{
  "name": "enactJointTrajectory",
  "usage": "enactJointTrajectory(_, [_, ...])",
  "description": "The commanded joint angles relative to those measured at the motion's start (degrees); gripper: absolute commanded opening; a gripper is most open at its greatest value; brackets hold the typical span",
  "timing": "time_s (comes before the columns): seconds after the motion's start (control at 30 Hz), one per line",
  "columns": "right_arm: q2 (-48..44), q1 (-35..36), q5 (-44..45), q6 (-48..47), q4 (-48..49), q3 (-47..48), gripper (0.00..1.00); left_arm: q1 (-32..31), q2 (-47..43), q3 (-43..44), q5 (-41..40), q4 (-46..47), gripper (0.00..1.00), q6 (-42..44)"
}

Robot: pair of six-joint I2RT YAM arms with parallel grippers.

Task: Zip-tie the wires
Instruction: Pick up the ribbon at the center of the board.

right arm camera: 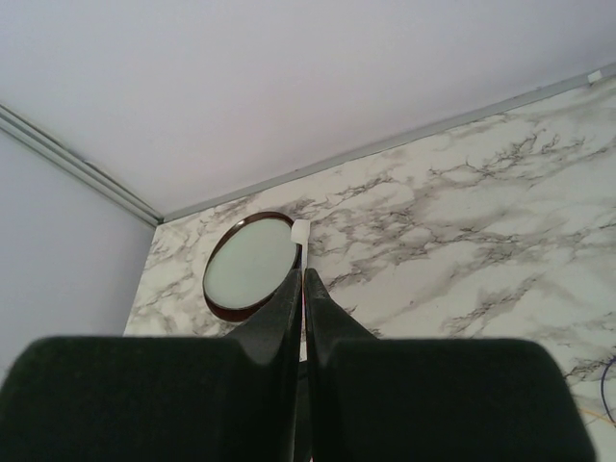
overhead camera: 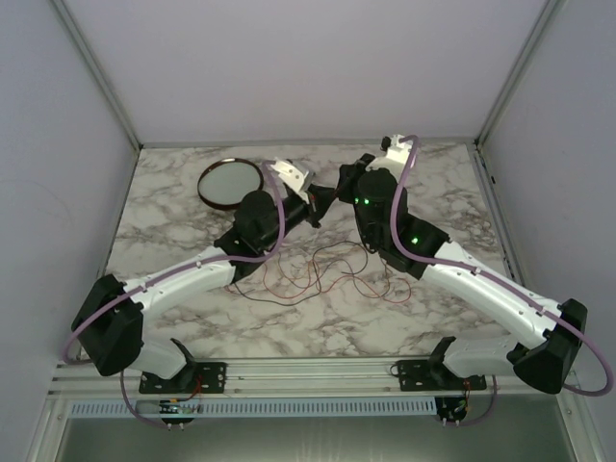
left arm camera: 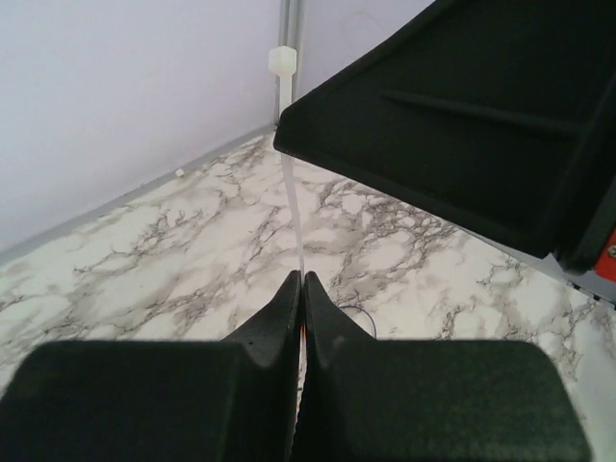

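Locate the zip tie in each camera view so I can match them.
Left wrist: zip tie runs up centre from the shut left gripper, head near top.
Right wrist: its white head pokes above the shut right gripper, centre.
Top external: too small to tell, where the grippers meet.
Shared landmark: marble table.

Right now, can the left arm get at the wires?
Probably not yet. The left gripper is shut on the zip tie, up above mid-table and nose to nose with the right gripper. The wires lie in the open on the marble between the arms; it would likely have to let go first.
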Motion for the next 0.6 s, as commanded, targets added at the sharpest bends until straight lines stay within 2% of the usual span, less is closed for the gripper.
enactJointTrajectory(0.0, [-0.5,0.4,0.1,-0.2,0.2,2.5,0.00,-0.3,1.1,1.8,-0.2,3.5,0.00,-1.1])
enactJointTrajectory(0.03, [-0.8,0.2,-0.4,-0.4,0.3,2.4,0.05,-0.3,1.4,1.9,-0.3,3.6,0.00,-2.0])
enactJointTrajectory(0.2, [-4.4,-0.8,-3.5,-2.0,0.9,1.8,0.49,0.5,3.6,3.2,0.1,3.2,0.00,-7.4])
enactJointTrajectory(0.3, [-8.3,-2.1,-6.7,-5.8,2.6,-0.1,0.64,2.5,4.6,3.3,2.5,4.9,0.00,-13.1])
enactJointTrajectory(0.4, [-14.0,-6.4,-14.6,-8.2,6.4,-5.3,0.73,4.8,4.6,1.2,6.0,10.0,0.00,-19.3])
enactJointTrajectory(0.57, [-24.2,-20.0,-36.6,-6.6,16.7,-17.0,0.75,7.0,3.4,-1.4,13.1,16.6,0.00,-27.3])
